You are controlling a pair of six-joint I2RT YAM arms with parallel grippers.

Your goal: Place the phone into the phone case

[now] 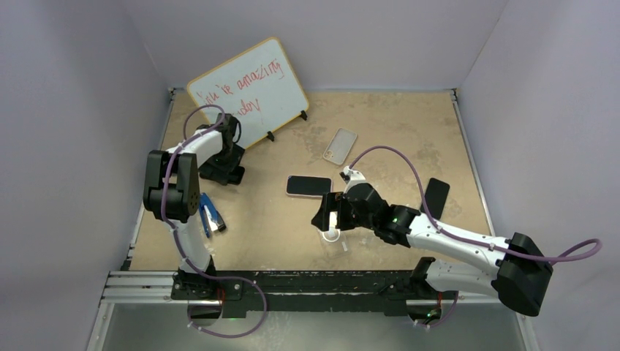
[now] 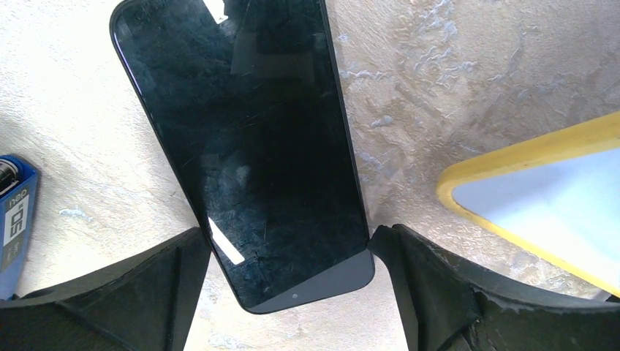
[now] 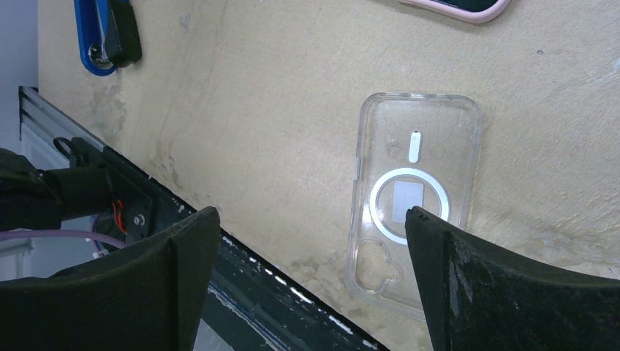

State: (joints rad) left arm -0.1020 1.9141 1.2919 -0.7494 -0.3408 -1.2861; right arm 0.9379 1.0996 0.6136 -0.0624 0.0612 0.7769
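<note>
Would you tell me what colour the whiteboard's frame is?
Yellow frame, best in the left wrist view.

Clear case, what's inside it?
Nothing: the clear case is empty, with its white ring and the table showing through. One corner is covered by a finger of the right end effector.

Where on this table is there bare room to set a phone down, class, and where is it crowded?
Bare: the far right corner, beyond the black phone at the right edge; also the near strip between the blue tool and the clear case. Crowded: the middle, around the pink-cased phone and the right gripper.
</note>
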